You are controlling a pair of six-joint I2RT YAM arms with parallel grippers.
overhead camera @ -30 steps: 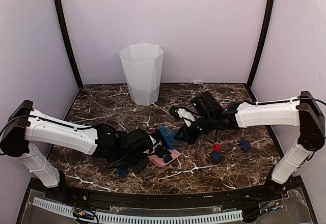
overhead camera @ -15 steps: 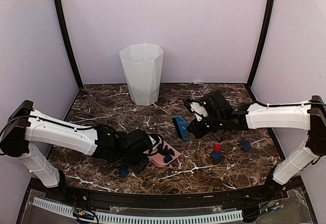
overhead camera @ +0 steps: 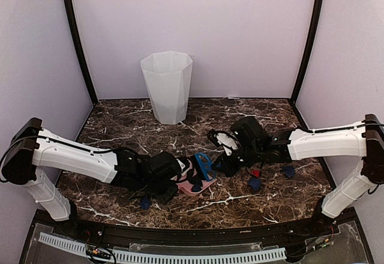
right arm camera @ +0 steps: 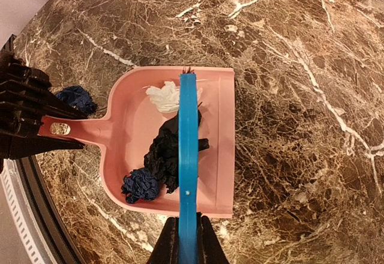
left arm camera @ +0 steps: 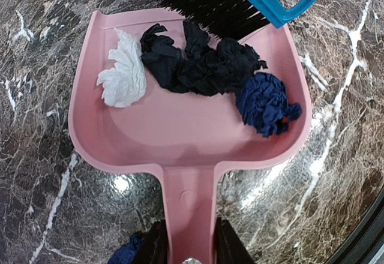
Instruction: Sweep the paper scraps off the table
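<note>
A pink dustpan (overhead camera: 198, 185) lies flat on the table (overhead camera: 120, 126), and my left gripper (left arm camera: 189, 243) is shut on its handle. Inside the pan lie paper scraps: a white wad (left arm camera: 123, 75), black wads (left arm camera: 198, 63) and a navy one (left arm camera: 267, 102). My right gripper (right arm camera: 186, 234) is shut on the blue hand brush (right arm camera: 187, 150), whose bristles rest across the pan's mouth. On the table itself, a navy wad (overhead camera: 144, 202) sits beside the left gripper. To the right lie a red wad (overhead camera: 256, 173) and two navy ones (overhead camera: 254, 183) (overhead camera: 289, 171).
A tall white bin (overhead camera: 167, 87) stands at the back of the table, left of centre. The black front rim (overhead camera: 198, 228) runs close below the dustpan. Both arms meet near the middle of the table.
The right arm swung the brush up and to the right away from the dustpan, then brought it back down over the pan's mouth. The left arm and dustpan stayed still.
</note>
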